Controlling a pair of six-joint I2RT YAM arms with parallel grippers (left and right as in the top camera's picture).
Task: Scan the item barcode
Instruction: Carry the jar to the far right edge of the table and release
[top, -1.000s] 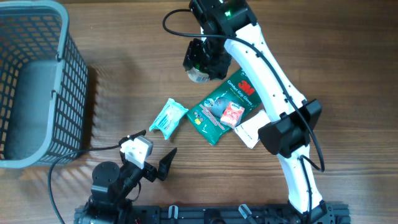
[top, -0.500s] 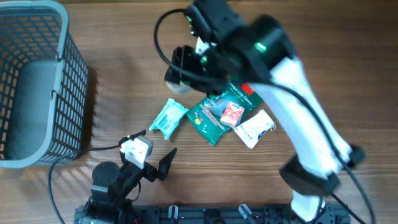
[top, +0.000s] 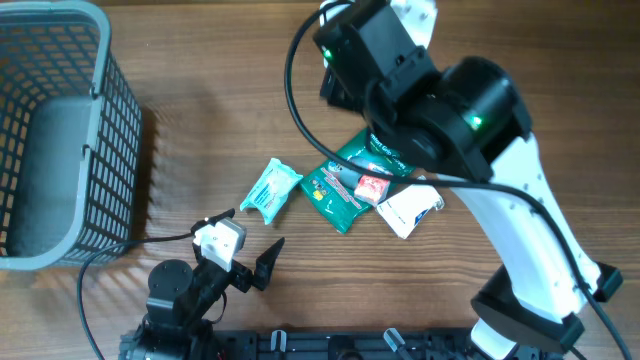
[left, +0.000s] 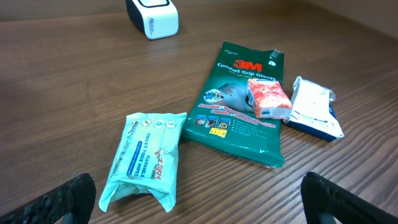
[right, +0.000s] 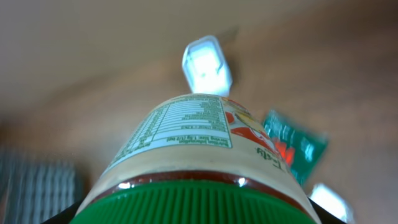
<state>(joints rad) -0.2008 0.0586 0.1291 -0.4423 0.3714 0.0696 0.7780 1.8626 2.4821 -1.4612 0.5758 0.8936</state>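
Observation:
My right gripper (right: 199, 213) is shut on a jar (right: 186, 143) with a green ribbed lid and a pale label; a nutrition panel faces the right wrist camera. Beyond the jar, a white barcode scanner (right: 206, 65) stands on the wooden table, also showing far off in the left wrist view (left: 152, 17). From overhead, the right arm (top: 430, 100) covers both jar and scanner. My left gripper (left: 208, 205) rests open near the table's front edge (top: 248, 245), with nothing between its fingers.
A mint wipes pack (top: 270, 188), a green 3M gloves pack (top: 345, 185) with a small red-and-white packet (top: 372, 186) on it, and a white-and-blue pouch (top: 410, 208) lie mid-table. A grey wire basket (top: 60, 130) stands at the far left.
The right arm has swung and turned over the top middle of the table, carrying the jar with it. The left arm and the packs on the table have not moved.

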